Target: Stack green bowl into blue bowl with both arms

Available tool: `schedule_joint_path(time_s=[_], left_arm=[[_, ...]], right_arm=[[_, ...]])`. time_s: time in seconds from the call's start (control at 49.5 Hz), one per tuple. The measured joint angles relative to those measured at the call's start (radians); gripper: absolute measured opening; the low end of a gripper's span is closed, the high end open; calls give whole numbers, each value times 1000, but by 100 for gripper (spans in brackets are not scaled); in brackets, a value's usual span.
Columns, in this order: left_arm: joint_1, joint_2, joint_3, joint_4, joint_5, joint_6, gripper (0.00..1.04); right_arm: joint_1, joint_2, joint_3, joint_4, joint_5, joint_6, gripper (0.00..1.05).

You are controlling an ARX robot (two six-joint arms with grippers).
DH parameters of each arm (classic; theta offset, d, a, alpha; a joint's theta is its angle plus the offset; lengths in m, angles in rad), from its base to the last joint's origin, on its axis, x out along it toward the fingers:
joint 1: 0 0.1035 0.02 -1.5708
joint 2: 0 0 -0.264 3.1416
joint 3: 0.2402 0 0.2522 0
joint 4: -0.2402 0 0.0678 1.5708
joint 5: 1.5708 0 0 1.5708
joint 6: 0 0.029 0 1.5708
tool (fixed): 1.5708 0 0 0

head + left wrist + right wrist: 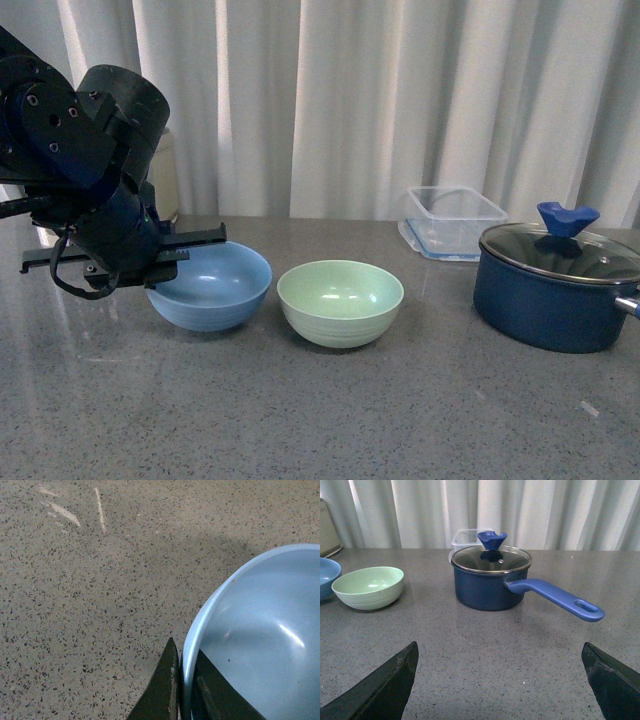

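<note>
The blue bowl (212, 286) sits left of centre on the grey counter, tipped slightly, with the left arm over its left rim. My left gripper (184, 655) is shut on the blue bowl (260, 640), one finger outside the rim and one inside. The green bowl (340, 301) stands upright just right of it, a small gap between them, and it is empty. From the right wrist the green bowl (368, 586) shows far off to one side, with an edge of the blue bowl (327, 575) beside it. My right gripper (500, 652) is open over bare counter, holding nothing.
A dark navy pot (555, 285) with a glass lid stands at the right; its long handle (555, 599) points toward the right gripper. A clear square container (451, 222) sits behind it. White curtains close off the back.
</note>
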Motion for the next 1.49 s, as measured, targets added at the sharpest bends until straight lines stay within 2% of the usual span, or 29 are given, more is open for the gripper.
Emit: schedule_joint_path(time_s=[0.606,0.888,0.989,1.171,1.373,1.494], left_arm=[[-6,39,21,26,37,-29,4],[4,-47,-16,90,46,-8,42],[17,-177,-94,132,43,16,65],[21,-407,-334,168,50,35,100],[-36,-636,-597,129,51,4,98],[-93,-777,-739,106,8,-9,98]], right_arm=[[0,0,0,0,0,0,95],[0,0,0,0,0,0,95],[0,0,0,0,0,0,95],[0,0,0,0,0,0,95],[0,0,0,0,0,0,95],[0,0,0,0,0,0,95]])
